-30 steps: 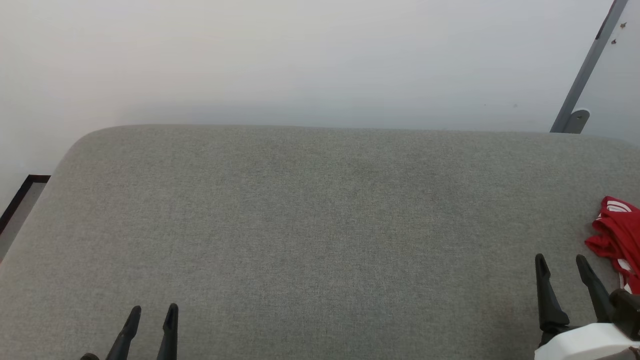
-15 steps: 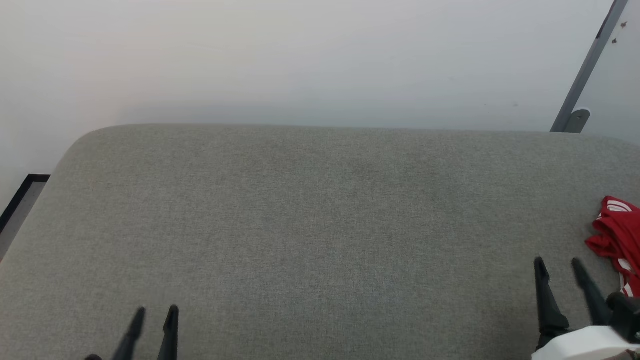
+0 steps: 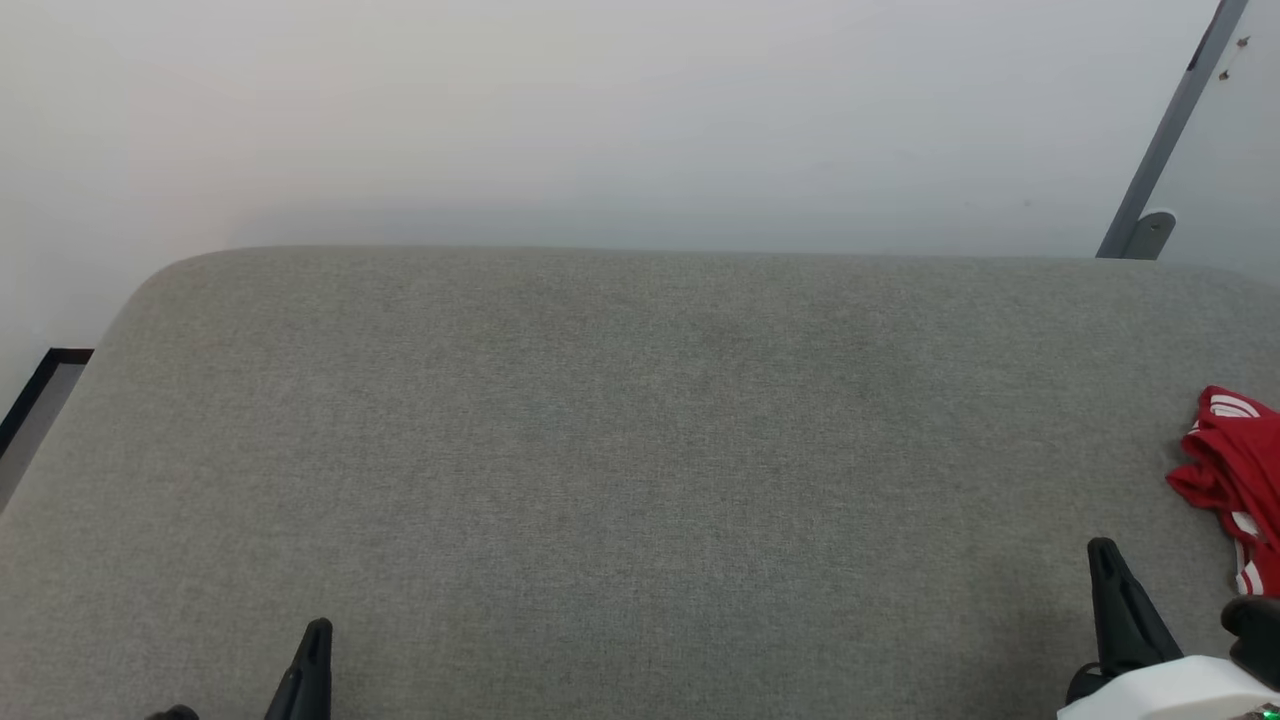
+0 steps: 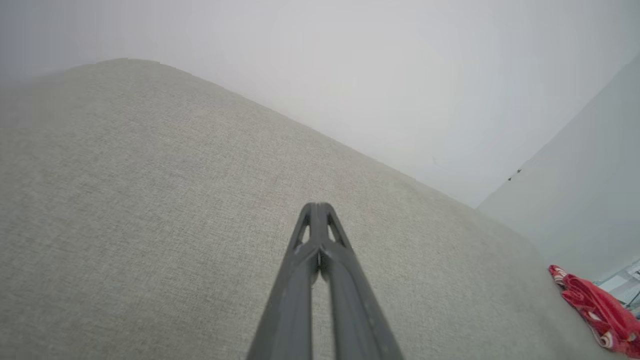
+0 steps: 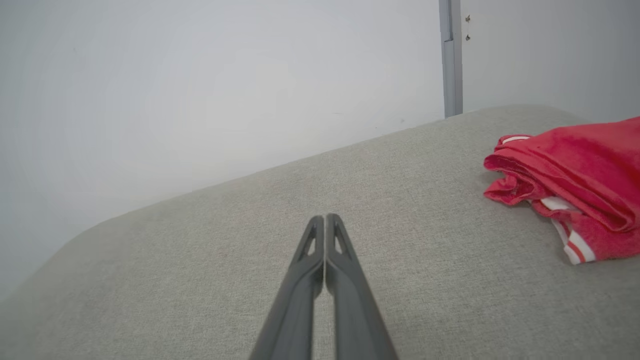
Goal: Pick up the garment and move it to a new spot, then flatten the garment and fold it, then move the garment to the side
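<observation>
Over the near edge of the grey padded surface [image 3: 640,430], my left gripper [image 3: 318,632] has its fingers pressed tip to tip, holding nothing. My right gripper [image 3: 1103,552], low at the right, is likewise closed and empty. The garment [image 3: 1236,470] lies crumpled, red with striped trim showing, at the surface's right edge, near my right gripper but apart from it. Pale wall [image 3: 600,120] behind; a grey post [image 3: 1165,140] at upper right.
</observation>
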### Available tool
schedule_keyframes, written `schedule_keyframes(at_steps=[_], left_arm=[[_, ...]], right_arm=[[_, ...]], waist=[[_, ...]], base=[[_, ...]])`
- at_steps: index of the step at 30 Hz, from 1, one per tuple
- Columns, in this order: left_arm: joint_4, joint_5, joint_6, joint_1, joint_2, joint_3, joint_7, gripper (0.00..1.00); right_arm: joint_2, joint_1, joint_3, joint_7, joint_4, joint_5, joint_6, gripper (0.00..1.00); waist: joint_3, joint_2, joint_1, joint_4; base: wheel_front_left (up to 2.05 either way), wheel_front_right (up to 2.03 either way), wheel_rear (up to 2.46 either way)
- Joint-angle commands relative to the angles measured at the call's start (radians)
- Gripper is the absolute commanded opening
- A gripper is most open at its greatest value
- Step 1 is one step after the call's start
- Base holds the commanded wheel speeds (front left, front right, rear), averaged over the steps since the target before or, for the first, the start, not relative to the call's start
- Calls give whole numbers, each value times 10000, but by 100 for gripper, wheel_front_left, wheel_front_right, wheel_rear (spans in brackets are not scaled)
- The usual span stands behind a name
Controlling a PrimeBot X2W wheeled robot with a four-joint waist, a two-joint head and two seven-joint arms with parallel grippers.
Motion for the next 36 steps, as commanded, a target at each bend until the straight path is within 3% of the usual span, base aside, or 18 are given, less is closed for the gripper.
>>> schedule_keyframes(at_steps=[1, 36], left_arm=[[-54, -496, 11, -363, 4, 144, 125, 0], [638, -4557, 10, -1703, -613, 790, 1384, 0]], right_arm=[[-28, -338, 30, 66, -86, 564, 0, 0], [53, -1169, 214, 763, 534, 5628, -1, 0]], waist=[[10, 0, 0, -13], [179, 0, 0, -217]], base=[[0, 0, 0], [0, 0, 0]])
